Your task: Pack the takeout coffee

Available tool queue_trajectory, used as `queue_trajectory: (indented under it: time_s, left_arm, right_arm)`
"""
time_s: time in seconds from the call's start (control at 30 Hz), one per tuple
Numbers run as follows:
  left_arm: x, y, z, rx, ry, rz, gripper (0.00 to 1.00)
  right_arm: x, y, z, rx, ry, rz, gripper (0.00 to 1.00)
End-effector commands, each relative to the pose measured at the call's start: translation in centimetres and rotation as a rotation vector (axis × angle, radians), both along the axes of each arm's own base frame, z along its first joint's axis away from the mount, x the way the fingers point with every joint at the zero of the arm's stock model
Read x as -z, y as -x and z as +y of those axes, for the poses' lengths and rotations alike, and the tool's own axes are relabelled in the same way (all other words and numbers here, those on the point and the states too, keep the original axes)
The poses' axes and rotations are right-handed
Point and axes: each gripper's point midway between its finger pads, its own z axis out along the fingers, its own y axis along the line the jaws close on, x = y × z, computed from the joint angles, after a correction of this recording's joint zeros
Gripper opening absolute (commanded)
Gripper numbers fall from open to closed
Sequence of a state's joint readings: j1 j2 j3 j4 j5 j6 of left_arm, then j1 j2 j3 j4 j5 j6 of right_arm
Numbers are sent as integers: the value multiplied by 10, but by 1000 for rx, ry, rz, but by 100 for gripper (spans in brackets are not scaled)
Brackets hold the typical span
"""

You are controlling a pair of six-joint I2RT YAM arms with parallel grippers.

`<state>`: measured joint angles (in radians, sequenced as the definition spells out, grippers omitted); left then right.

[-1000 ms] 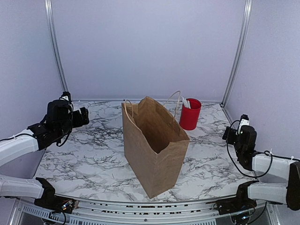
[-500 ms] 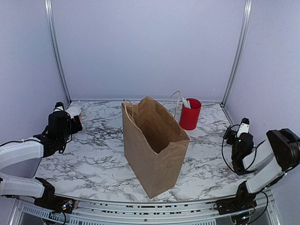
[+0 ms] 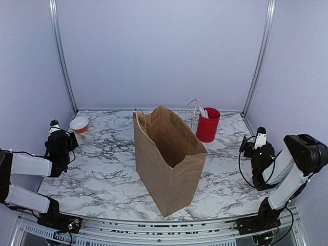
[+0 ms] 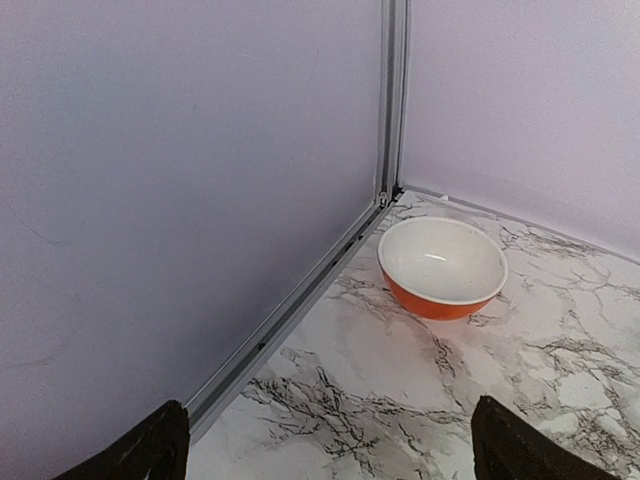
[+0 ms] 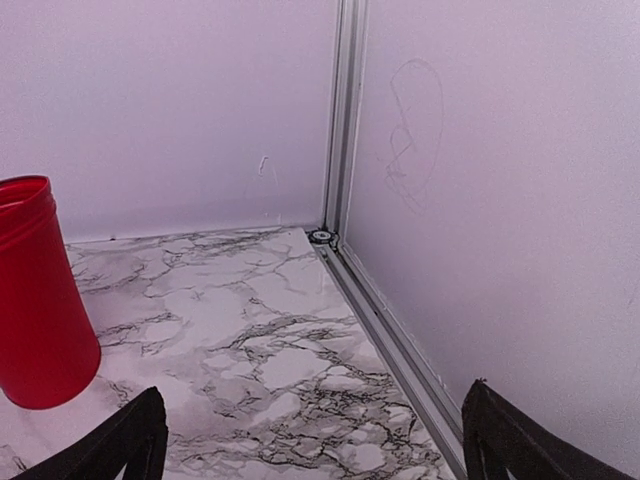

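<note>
Cups of takeout coffee show in no view, so their place cannot be told for sure. My guess is the bottom of the tall brown paper bag (image 3: pixel 171 169), which stands upright with its mouth spread open in the middle of the marbled white tabletop (image 3: pixel 102 174), presumably so that things can be lowered in from above. Its inside falls into shadow below the rim, so whether anything rests there is hidden. The left gripper (image 4: pixel 335 445) has its fingers spread wide with nothing between them. It faces the far left corner, where a small orange bowl with a white inside (image 4: pixel 442 268) sits near the wall rail. The right gripper (image 5: pixel 315 440) is equally wide and empty, and looks at the far right corner, where a red plastic cup (image 5: pixel 35 295) is cut off at the frame's left edge. Both arms sit low at the tabletop's sides, well apart from the bag, which reads as a parked pose rather than a reach. Only the fingertips show in each wrist view, and the white utensils (image 3: pixel 202 111) in the red cup are too small to identify.
</note>
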<state>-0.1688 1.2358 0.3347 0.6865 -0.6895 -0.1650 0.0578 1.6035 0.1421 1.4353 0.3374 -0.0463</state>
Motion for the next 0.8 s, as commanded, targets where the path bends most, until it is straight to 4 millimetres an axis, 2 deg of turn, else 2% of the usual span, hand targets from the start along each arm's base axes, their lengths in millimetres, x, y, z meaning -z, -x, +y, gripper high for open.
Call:
queue_trajectory:
  time_s: [0.0,0.07,0.17,0.2,0.33,0.4,0.43,0.53,0.77]
  left_arm:
    - [-6,-4,-3,51,-67,-103,99]
    - [-8,-9,-9,101,-75,-137,99]
    - [-1,-14,-23,209,-90,-144,99]
    - [-5,-14,-27,246,-98,-183,99]
    - [13,-26,-32,346,-43,-126,99]
    - [12,-30,-36,382,-48,-137,99]
    - [18,-33,-36,387,-27,-104,99]
    - [18,-34,-27,344,-15,-109,99]
    - [17,-33,-27,341,-16,-110,99]
  right_arm:
    - [-19,-16,1,5,15,-53,100]
    - [-12,-16,1,6,2,-16,100]
    - [-15,-16,2,3,17,-34,100]
    - [-13,-17,2,3,12,-23,100]
    - [-15,-17,3,1,15,-30,100]
    - [-14,-17,2,2,13,-26,100]
    - [-14,-17,2,2,15,-28,100]
    - [-14,-17,2,1,14,-28,100]
    - [-14,-17,3,0,13,-28,100]
